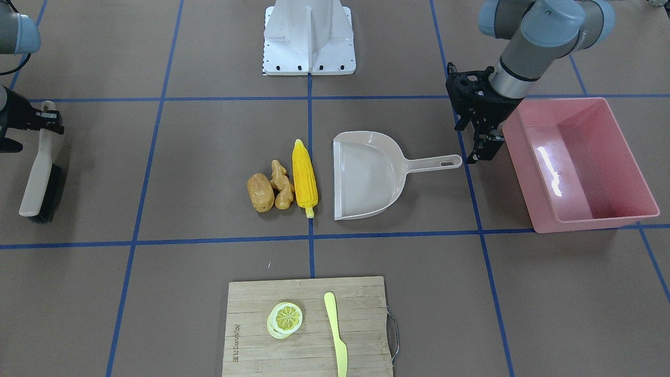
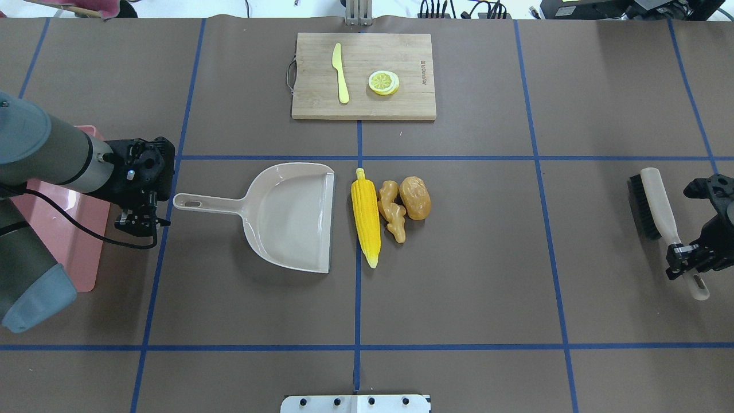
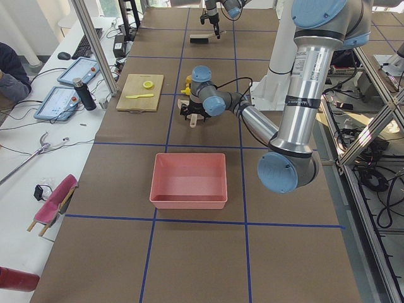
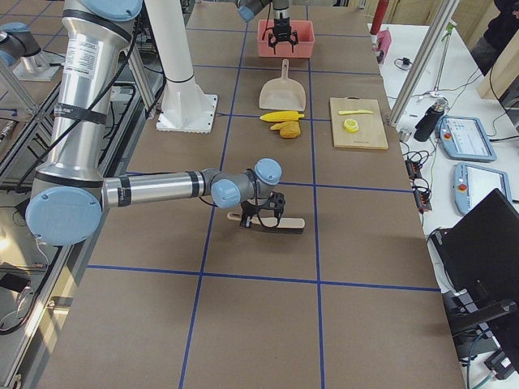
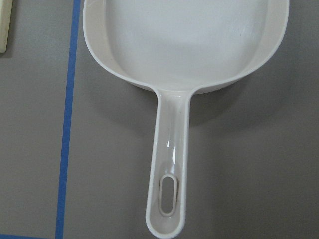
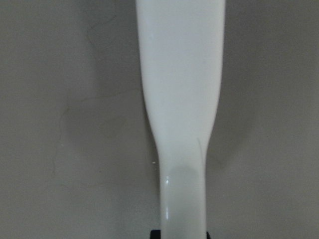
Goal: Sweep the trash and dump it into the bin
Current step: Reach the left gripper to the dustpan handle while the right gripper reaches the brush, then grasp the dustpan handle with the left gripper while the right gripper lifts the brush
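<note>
Beside dustpan (image 1: 366,178), three toy foods (image 1: 281,186), one bin (image 1: 544,173)

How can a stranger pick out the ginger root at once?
Find the beige dustpan at the middle of the table and look beside its open mouth. The ginger root lies there, between the yellow corn cob and the brown potato. Only it is knobbly and branched.

Seen from overhead, the dustpan (image 2: 292,215) lies mid-frame on the bench (image 2: 459,287). Right of it sit the corn cob (image 2: 366,217), ginger root (image 2: 393,211) and potato lump (image 2: 415,198), side by side. At top middle, the knife (image 2: 340,74) and lemon slice (image 2: 383,82) lie on the cutting board (image 2: 401,106). The bin (image 2: 80,252) is far left, the brush (image 2: 659,212) far right.
</note>
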Robot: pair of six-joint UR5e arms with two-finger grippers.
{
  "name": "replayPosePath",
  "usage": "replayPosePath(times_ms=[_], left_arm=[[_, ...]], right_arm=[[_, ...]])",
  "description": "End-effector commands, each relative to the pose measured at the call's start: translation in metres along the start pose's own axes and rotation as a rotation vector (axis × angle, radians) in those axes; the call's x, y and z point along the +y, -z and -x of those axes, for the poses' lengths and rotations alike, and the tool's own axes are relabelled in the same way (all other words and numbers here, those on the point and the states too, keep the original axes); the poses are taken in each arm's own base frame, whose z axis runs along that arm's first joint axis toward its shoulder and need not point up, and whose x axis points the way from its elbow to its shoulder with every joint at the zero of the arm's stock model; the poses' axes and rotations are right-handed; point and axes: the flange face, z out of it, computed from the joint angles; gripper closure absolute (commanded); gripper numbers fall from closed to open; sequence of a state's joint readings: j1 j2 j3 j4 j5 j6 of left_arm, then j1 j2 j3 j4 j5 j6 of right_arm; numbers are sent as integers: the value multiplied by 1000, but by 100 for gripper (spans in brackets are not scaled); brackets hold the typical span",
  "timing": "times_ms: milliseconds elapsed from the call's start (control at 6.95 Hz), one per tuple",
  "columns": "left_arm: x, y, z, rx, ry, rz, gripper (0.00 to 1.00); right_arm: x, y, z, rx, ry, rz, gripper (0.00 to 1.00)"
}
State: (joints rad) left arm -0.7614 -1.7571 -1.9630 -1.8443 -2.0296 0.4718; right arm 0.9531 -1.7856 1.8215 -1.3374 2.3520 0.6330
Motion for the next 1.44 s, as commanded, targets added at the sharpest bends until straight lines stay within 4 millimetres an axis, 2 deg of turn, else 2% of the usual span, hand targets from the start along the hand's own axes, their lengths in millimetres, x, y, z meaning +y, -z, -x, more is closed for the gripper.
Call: replayPosePath(times_ms=[0, 144, 288, 432, 575, 719, 863, 1007, 1295], left_arm=[[-8, -9, -2, 11, -2, 2, 3], [-9, -13, -3, 23, 8, -9, 3], [-4, -20, -1, 22, 8, -12, 3], [-17, -30, 8, 22, 12, -9, 3], [-13, -40, 12, 23, 7, 4, 3], [-14, -41, 13, 23, 9, 7, 3], [-14, -45, 12, 29, 15, 13, 3], [-28, -49, 17, 29, 13, 5, 3], [-24, -58, 18, 37, 17, 15, 3]], right_arm=[[-2, 42, 9, -41, -1, -72, 100], [1, 71, 19, -60, 1, -112, 100], [-2, 93, 43, -70, 20, -133, 100], [-21, 116, 69, -78, 22, -155, 100], [-35, 131, 102, -71, 44, -161, 100], [-39, 128, 143, -77, 113, -153, 100], [-33, 120, 169, -50, 164, -157, 100], [-30, 114, 211, -46, 218, -148, 100], [-33, 127, 292, 72, 199, -73, 100]])
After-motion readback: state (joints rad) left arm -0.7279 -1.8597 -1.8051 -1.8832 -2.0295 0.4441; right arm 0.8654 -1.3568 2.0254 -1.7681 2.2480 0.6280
